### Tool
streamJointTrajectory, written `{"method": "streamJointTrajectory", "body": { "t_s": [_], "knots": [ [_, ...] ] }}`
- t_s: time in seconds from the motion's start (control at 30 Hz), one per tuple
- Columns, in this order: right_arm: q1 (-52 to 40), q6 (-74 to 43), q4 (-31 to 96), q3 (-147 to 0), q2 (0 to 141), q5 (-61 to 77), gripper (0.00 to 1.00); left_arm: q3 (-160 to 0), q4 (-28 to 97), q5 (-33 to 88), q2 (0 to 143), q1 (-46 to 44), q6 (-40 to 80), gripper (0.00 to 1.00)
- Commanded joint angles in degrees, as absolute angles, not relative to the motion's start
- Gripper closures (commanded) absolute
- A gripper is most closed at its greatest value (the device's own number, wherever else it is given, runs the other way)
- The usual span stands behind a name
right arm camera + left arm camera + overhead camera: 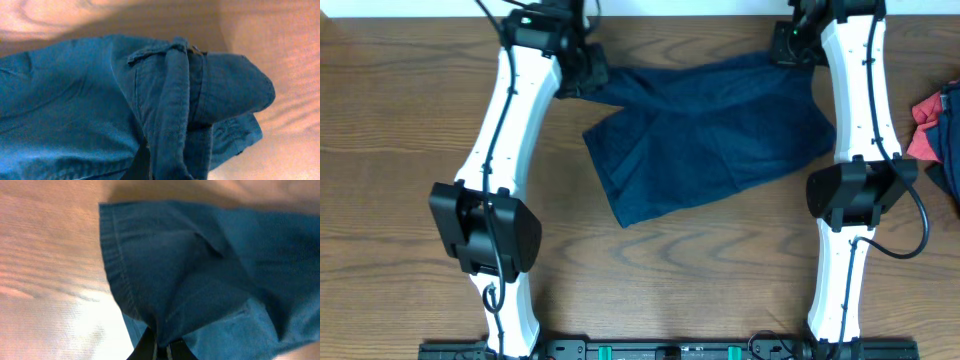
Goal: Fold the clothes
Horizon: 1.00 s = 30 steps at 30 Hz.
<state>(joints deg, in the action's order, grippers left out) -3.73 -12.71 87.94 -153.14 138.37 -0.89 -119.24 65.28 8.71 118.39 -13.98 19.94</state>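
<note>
Overhead, the clothes (710, 130) were held up over the table (400, 120), long axis running left to right; left gripper (585, 72) and right gripper (788, 45) each clamped a far corner, the rest nearward of both.

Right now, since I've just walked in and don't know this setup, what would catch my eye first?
The clothes, one big navy-blue garment, are held up over the middle of the wooden table. The left arm and right arm each have jaws shut on its far edge, one at either end. A red cloth peeks in at the right edge.
</note>
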Motion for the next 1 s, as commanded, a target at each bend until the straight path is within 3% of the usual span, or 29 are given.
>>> {"method": "streamJointTrajectory", "body": {
  "t_s": [0.0, 0.4, 0.97],
  "knots": [
    [-1.72, -11.44, 89.93, -153.67, 138.50, -1.50, 0.98, -119.48, 68.77, 9.02, 116.53, -16.56, 21.98, 0.94],
    [2.57, -8.58, 97.34, -153.64, 138.50, -1.32, 0.98, -119.48, 81.41, 8.95, 111.39, -25.98, 25.21, 0.94],
    [2.37, -3.60, 97.14, -152.55, 137.27, 1.98, 0.99, -108.97, 77.06, 7.07, 110.21, -28.53, 26.02, 0.94]
  ]
}}
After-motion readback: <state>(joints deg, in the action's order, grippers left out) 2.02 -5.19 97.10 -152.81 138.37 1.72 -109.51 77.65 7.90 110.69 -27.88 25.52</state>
